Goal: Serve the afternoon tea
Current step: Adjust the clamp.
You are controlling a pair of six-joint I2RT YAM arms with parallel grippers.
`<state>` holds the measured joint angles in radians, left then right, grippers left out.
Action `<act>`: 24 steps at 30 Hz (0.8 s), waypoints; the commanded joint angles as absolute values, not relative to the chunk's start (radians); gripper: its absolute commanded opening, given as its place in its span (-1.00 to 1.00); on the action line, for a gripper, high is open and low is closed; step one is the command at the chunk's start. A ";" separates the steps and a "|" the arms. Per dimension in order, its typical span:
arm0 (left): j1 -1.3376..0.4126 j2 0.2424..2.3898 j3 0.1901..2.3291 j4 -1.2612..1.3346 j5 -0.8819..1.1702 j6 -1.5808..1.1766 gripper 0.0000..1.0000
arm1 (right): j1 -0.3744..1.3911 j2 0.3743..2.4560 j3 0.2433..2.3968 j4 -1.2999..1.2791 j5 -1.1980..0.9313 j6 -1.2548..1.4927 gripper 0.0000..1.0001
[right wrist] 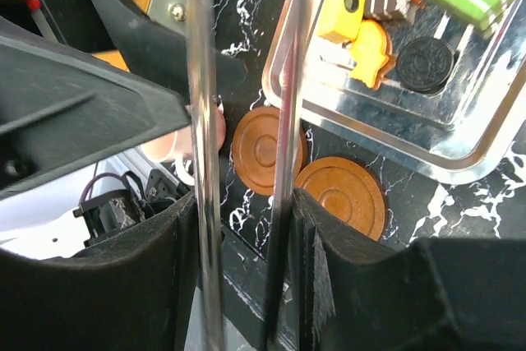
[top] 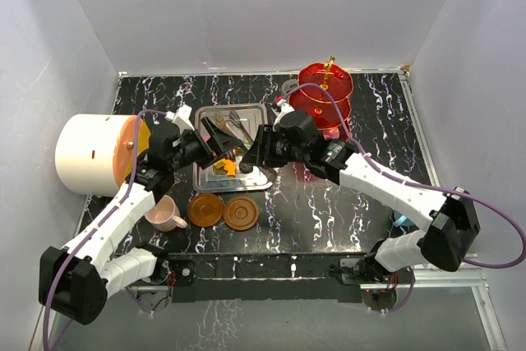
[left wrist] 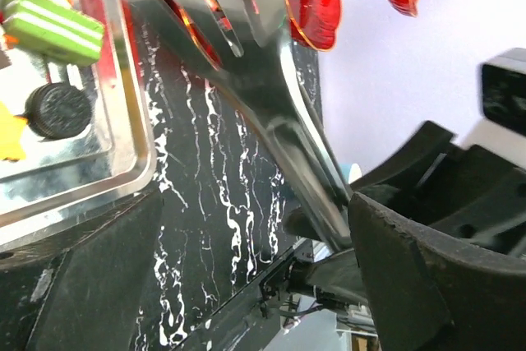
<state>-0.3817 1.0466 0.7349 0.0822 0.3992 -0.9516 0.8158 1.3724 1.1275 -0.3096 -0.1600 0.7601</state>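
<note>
We are clamping our right end effector (right wrist: 244,228) on the tongs (right wrist: 203,121); our left end effector (left wrist: 246,236) is standing apart around them. The sweets (right wrist: 371,53) are lying in the tray (right wrist: 460,125), saucers (right wrist: 265,147) just beside it.

The left arm (top: 115,219) and right arm (top: 394,191) both reach in from the near edge, forearms slanting toward the middle. Their grippers face each other, tips near. The left gripper (top: 218,139) has its jaws wide apart. The right gripper (top: 260,150) has narrow jaws, pads pressing both blades of the tongs (right wrist: 202,121).
</note>
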 commanded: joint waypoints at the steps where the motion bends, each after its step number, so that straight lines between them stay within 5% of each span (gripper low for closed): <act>1: -0.384 0.993 0.766 -0.069 0.345 -0.890 0.93 | 0.810 1.387 1.259 -0.416 -0.087 0.693 -0.20; 14: -0.383 0.924 0.873 -0.291 0.081 -0.673 0.97 | 0.811 1.549 1.441 -0.677 0.029 0.581 -0.30; 24: -0.383 0.917 0.945 -0.442 -0.311 -0.358 0.97 | 0.806 1.632 1.514 -0.793 0.024 0.562 -0.21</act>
<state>-0.3817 0.9371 0.9337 -0.3794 -0.1181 -0.5228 0.8150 1.6253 1.4544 -0.7692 0.0280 0.5732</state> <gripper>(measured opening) 0.985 0.395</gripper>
